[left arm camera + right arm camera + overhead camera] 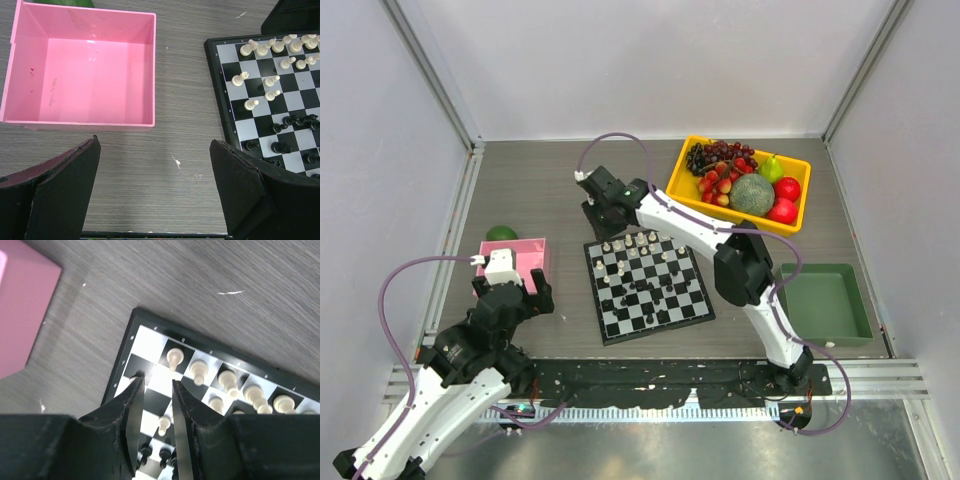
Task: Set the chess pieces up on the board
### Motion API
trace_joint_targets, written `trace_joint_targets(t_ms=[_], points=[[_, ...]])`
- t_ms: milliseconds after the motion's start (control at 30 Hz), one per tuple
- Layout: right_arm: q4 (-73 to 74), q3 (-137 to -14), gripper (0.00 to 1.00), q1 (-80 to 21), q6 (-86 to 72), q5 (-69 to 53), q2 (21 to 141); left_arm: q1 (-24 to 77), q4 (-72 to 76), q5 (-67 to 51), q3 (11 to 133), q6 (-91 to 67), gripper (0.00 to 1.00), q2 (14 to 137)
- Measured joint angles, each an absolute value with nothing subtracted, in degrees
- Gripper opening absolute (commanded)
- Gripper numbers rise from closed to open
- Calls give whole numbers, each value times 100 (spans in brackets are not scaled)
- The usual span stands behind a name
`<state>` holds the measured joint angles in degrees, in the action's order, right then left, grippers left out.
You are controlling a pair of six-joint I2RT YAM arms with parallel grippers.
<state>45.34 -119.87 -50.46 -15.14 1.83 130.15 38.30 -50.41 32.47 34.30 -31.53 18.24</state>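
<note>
Right wrist view shows the board (146, 336) lying flat on the table (200, 280). White chess pieces (200, 371) stand in a row along one edge. The black chess pieces (295, 120) are bunched near the middle, not yet in their rows.

The right gripper (157, 382) hangs low over a corner of the board. Its fingers are almost pressed together, with a thin gap. I cannot tell if a little piece is pinched in there.

The pieces are tiny and stand close together. The fat fingers could bump a neighbour and tip it over, or shove the board sideways. A pinched piece could also slip out and roll away.

The left gripper (154, 145) is spread wide and holds nothing. It is at the near edge of the pink tray (154, 65), to the left of the board.
</note>
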Motion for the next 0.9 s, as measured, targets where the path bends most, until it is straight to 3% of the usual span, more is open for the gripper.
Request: trace_joint_targets(t_ms=[200, 900], points=[[4366, -11609, 37, -5238, -1538, 137, 12547, 3830, -5041, 3247, 3430, -3153, 99, 1824], [4289, -11253, 37, -5415, -1673, -167, 12864, 3830, -5041, 3249, 3430, -3153, 99, 1820]])
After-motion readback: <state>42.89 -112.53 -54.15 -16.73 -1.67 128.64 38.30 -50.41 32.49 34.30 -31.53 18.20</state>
